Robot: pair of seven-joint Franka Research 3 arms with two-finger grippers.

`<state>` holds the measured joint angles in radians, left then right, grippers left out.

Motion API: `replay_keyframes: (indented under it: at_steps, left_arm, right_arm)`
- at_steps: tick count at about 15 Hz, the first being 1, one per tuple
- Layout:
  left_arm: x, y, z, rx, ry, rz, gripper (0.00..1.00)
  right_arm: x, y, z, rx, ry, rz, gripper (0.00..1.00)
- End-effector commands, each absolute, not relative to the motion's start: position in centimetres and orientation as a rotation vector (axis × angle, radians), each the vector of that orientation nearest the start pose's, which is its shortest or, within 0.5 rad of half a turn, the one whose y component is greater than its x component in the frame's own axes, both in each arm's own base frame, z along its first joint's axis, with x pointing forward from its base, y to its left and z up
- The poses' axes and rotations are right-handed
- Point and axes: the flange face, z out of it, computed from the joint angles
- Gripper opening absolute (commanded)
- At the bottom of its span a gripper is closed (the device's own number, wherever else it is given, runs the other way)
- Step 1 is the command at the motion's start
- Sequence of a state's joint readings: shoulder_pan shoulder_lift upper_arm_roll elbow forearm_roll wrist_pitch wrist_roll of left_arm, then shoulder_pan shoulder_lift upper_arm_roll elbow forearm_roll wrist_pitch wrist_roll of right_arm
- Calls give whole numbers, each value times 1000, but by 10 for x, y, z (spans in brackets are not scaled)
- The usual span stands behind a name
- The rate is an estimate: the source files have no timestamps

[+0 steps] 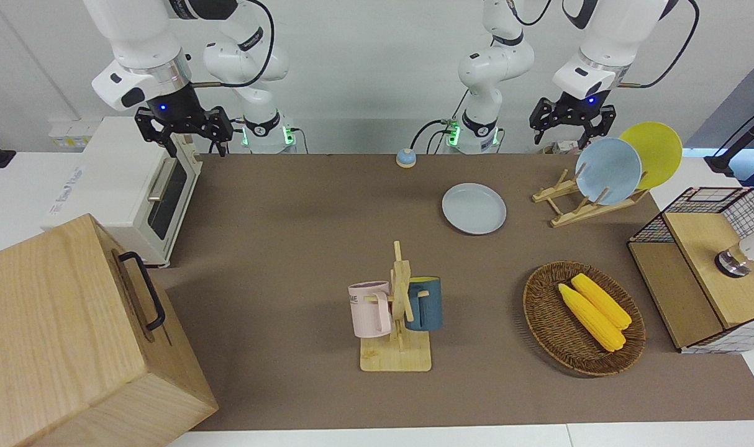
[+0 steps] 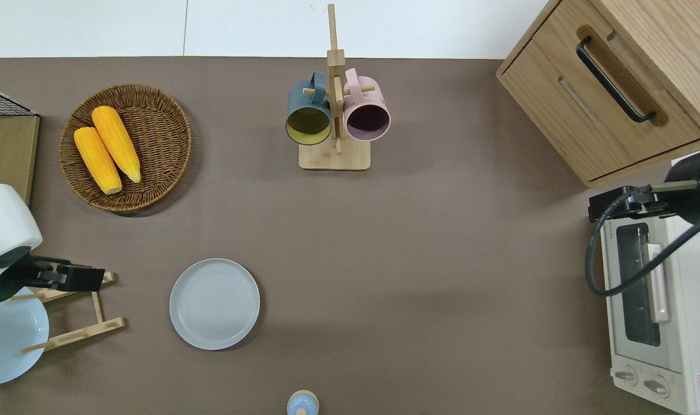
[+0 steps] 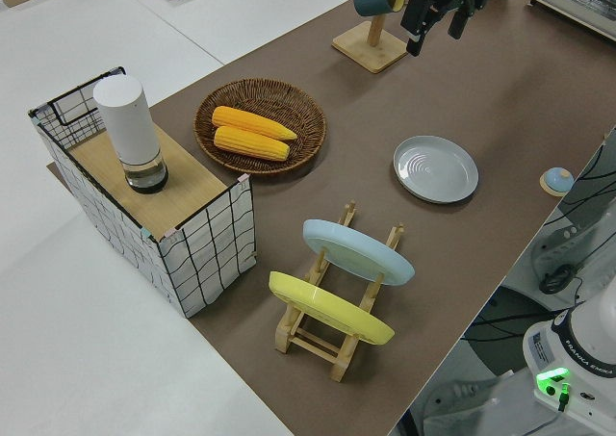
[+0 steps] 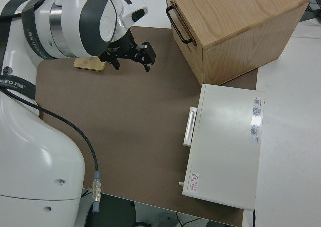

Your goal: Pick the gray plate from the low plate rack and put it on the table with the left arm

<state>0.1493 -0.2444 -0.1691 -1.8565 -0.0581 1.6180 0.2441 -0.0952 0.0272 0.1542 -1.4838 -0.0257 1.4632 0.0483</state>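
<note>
The gray plate [image 2: 214, 304] lies flat on the table [image 2: 419, 242], right way up, beside the low plate rack [image 2: 73, 314] and toward the middle of the table from it, clear of the slats; nothing is touching it. The left gripper [image 1: 571, 120] hangs in the air over the rack's inner end, as the overhead view shows, its fingers spread wide and holding nothing. On the rack the light blue plate [image 1: 608, 171] leans in a slot on its edge; the yellow plate [image 1: 653, 152] leans in the next slot, toward the left arm's end of the table; the slots on the gray plate's side stand free. Farther from the robots sits the wicker basket [image 2: 154, 173] with two corn cobs [image 2: 108, 148] side by side in it; near the middle of the table's farther edge is the mug stand [image 2: 334, 155], a dark blue mug [image 2: 308, 112] and a pink mug [image 2: 366, 112] hanging on its pegs. The right arm is parked, its gripper [image 1: 187, 131] open with nothing in it; a white toaster oven [image 2: 653, 314] and a wooden cabinet [image 2: 609, 86] stand at the right arm's end of the table.
</note>
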Motion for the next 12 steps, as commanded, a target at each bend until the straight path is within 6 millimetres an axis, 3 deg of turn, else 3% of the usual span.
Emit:
replay_keyframes:
  at_steps: [1, 5, 10, 12]
  left_arm:
    - [483, -9, 618, -3146, 428, -11, 1000]
    - [483, -7, 616, -3145, 377, -2, 1000]
    - [484, -24, 614, -3118, 313, 6, 1000]
    - [484, -21, 614, -3113, 303, 6, 1000]
  right_arm:
    - [551, 29, 642, -3162, -9, 78, 983]
    - [551, 29, 642, -3162, -9, 78, 983]
    - [551, 30, 642, -3162, -11, 78, 983]
    - [551, 29, 642, -3162, -9, 78, 983]
